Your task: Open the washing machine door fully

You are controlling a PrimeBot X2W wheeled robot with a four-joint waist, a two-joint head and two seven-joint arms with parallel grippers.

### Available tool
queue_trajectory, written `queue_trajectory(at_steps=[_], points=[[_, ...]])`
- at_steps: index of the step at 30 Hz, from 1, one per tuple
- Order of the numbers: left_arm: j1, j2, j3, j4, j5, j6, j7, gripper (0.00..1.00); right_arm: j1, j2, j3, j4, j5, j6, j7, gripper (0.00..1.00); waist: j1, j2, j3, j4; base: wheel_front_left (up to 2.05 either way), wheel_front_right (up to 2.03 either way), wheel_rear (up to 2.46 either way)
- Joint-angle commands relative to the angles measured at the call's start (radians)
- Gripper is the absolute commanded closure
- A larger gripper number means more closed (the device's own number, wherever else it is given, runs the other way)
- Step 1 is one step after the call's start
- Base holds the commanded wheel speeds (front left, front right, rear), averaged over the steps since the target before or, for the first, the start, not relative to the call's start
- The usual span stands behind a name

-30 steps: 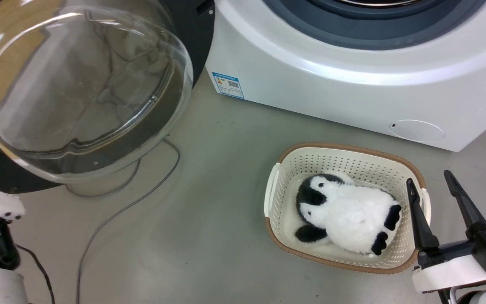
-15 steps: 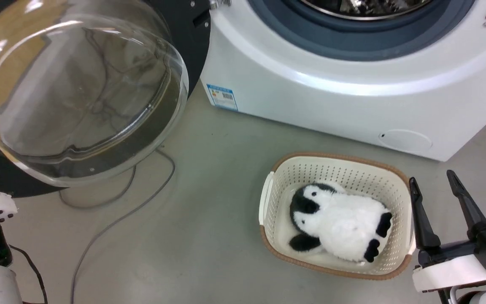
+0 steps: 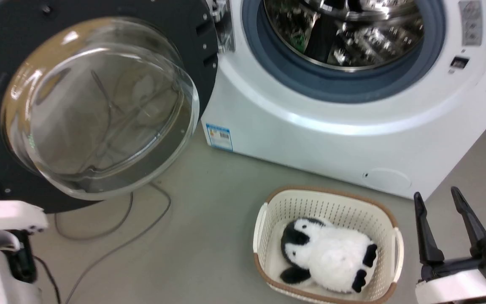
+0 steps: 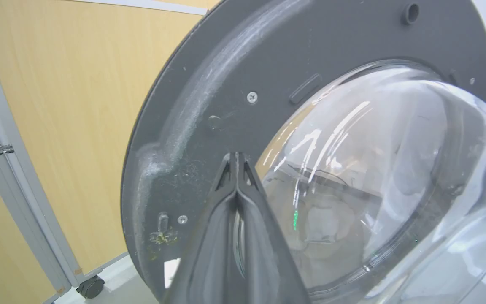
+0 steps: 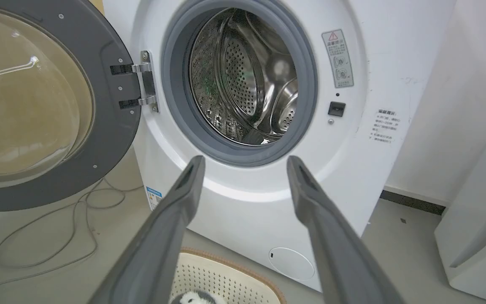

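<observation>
The washing machine door is swung out to the left of the washing machine, with its glass bowl bulging toward the near side and the steel drum exposed. The left gripper has its fingers pressed together on nothing and points at the door's dark inner ring. The right gripper is spread wide at the near right, beside a basket holding a plush penguin.

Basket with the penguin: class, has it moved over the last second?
No. The basket stays in front of the round cap on the washing machine, slightly left; the camera tilted up.
</observation>
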Motion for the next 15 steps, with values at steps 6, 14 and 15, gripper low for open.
queue_trajectory(at_steps=[6,14,15], points=[[0.076,-0.039,-0.067,-0.102,0.031,-0.017,0.002,1.00,0.039,0.005,-0.006,-0.012,0.046,0.001,-0.004,0.00,0.0001,0.0000,-0.078,-0.013,0.00,0.00,0.00],[0.169,-0.083,-0.193,-0.204,0.024,-0.036,0.002,1.00,0.061,0.005,-0.026,-0.031,0.094,0.001,-0.004,0.00,0.0001,0.0000,-0.119,-0.057,0.00,0.00,0.00],[0.180,-0.087,-0.210,-0.210,0.022,-0.037,0.002,1.00,0.063,0.005,-0.028,-0.032,0.101,0.001,-0.004,0.00,0.0001,0.0000,-0.121,-0.064,0.00,0.00,0.00]])
